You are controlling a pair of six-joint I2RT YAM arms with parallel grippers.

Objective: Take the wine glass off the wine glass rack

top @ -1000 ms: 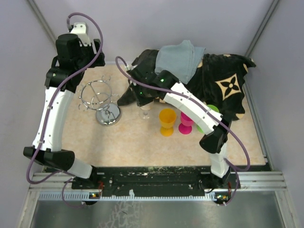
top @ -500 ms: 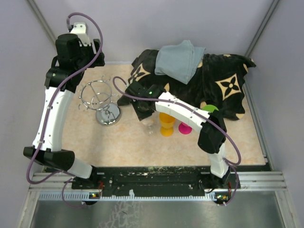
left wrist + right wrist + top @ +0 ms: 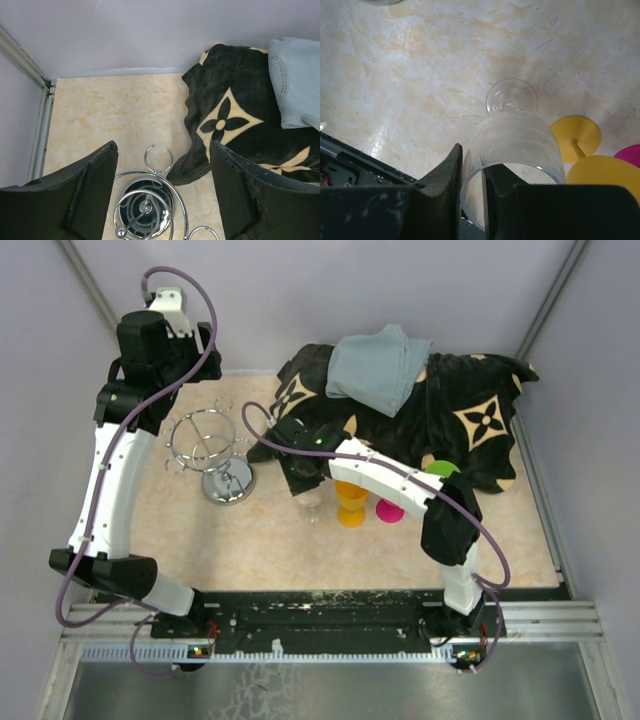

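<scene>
Wine glass [image 3: 517,142], clear with a cloudy bowl, stood upright at the centre of my right wrist view. It was already off the shiny chrome wire rack [image 3: 215,455] and sat well to that rack's right in the top view, just beside the yellow plastic goblet [image 3: 351,500]. My right pincer [image 3: 472,172] was closed on its rim, one finger outside the bowl and the other inside, with the thin glass wall pinched between them. I judged that hold suited the job: hanging from its rim, the glass stayed foot-down, ready to stand on the marbled beige tabletop [image 3: 420,75]. Its round foot [image 3: 511,96] lay over that surface, but I could not tell whether it touched or hovered just above.

My left pincer [image 3: 162,150] was spread wide with nothing in it, up in the top view's upper left. In its own wrist view, the rack's ring and mirror base showed between the fingers at the lower edge. I took that as a waiting post, placed to steady the light stand if it tipped.

With the black blanket patterned with tan flowers [image 3: 470,420] filling the upper right, bare table was still plentiful across the front and left. Even so, the glass was near the goblet. Letting go would call for care not to knock either over.
</scene>
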